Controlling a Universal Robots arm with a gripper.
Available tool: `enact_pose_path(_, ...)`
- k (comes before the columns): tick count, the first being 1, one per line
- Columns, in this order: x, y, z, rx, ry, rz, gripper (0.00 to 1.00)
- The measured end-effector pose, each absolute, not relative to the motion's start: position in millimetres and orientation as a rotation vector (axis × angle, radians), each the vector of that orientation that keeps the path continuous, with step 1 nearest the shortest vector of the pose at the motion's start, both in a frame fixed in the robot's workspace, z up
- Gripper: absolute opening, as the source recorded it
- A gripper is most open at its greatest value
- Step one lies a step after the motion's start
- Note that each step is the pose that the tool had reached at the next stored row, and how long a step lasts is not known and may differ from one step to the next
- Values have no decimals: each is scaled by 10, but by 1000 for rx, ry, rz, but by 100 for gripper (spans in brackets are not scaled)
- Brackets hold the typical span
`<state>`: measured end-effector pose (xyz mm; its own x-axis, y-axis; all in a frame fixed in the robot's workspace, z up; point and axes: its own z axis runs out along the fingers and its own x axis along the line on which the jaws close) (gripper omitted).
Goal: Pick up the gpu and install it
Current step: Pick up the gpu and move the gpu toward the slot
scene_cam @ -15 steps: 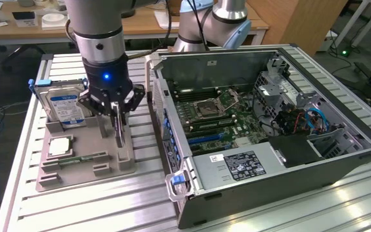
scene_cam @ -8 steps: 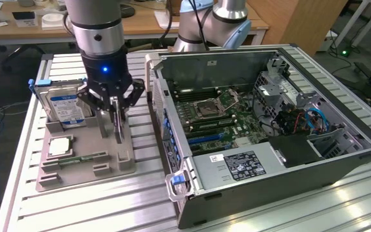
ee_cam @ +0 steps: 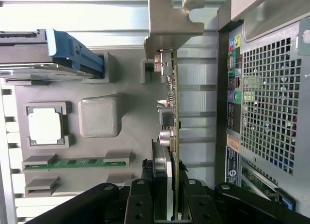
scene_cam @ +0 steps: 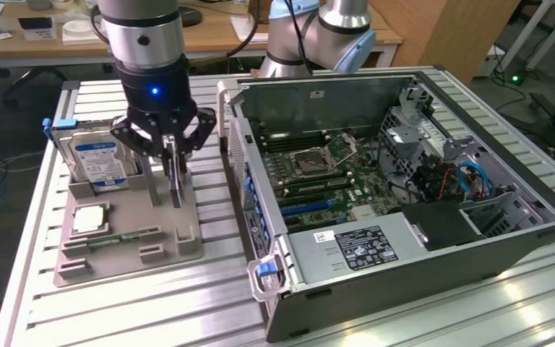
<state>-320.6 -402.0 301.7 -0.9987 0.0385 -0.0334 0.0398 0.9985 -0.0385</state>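
Grey-green and thin, the gpu stands on edge over the tray, near the hard drive. The pincer comes straight down on it and pinches the card between its fingers, so the card lies directly beneath the grip. Seen from the wrist, its top edge runs straight out from the fingers to the bracket. I judge the long axis level and roughly parallel to the wall of the case, which sits just to the exterior view's right with its motherboard facing up. Whether the lower edge rests in the tray or hangs clear, I cannot tell.
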Motion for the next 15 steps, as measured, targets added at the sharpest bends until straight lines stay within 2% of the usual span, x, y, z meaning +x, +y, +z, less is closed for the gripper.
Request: enact_pose_path(15,-3206,-4020,3315,61,3108,-57,28)
